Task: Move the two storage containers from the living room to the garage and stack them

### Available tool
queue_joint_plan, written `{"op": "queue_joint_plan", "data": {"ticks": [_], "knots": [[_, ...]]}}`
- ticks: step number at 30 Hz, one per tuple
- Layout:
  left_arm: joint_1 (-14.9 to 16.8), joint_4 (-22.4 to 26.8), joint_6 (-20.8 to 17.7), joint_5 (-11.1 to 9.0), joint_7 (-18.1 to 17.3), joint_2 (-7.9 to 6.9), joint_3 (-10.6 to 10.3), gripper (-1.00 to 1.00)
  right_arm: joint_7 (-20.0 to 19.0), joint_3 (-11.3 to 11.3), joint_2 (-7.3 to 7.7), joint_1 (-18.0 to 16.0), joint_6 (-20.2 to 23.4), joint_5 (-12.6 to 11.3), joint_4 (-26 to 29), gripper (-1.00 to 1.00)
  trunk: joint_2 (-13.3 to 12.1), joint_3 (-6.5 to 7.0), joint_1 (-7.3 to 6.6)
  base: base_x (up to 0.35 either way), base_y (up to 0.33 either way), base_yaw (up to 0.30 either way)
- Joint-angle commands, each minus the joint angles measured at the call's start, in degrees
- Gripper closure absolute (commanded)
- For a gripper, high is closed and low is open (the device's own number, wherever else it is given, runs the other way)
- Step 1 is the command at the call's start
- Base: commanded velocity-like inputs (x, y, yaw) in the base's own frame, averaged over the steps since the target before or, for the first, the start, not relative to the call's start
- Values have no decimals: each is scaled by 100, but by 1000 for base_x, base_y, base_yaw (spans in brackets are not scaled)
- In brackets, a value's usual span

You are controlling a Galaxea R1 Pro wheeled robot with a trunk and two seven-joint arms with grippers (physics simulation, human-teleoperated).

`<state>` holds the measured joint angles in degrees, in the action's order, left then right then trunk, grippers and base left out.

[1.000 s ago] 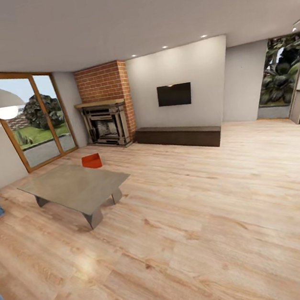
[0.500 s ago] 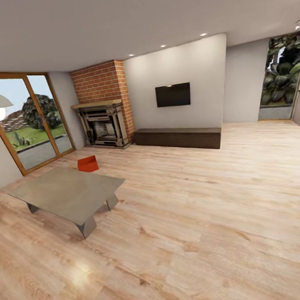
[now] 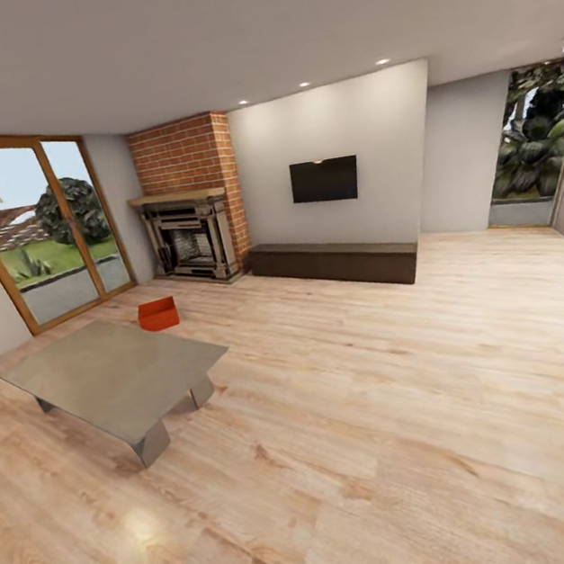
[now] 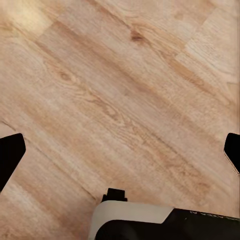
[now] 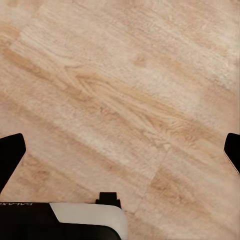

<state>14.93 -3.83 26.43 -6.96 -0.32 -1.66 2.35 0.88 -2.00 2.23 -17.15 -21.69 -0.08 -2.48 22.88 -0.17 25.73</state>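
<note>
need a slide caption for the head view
Orange-red storage container on the living room plank floor behind a grey coffee table.

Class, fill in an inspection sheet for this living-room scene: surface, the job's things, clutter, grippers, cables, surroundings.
Surface: light wood plank floor.
Job's things: one orange-red storage container on the floor beyond the coffee table, before the fireplace.
Clutter: nothing seen.
Grippers: left gripper and right gripper open over planks, holding nothing.
Cables: nothing seen.
Surroundings: glass doors, wall television, low dark bench.
</note>
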Motion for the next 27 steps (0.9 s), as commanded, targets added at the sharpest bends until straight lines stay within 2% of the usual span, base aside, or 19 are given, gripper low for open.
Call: {"op": "queue_joint_plan", "data": {"ticks": [1,27], "knots": [[8,-24,37,-7,-3,0,20,-100,9,-20,-1,-8,-37,-1,-25,-100,4,-2,6,322,-77,0],[10,-28,37,-7,-3,-1,20,-100,9,-32,1,-8,-37,-1,-25,-100,4,-2,6,322,-74,0]]}}
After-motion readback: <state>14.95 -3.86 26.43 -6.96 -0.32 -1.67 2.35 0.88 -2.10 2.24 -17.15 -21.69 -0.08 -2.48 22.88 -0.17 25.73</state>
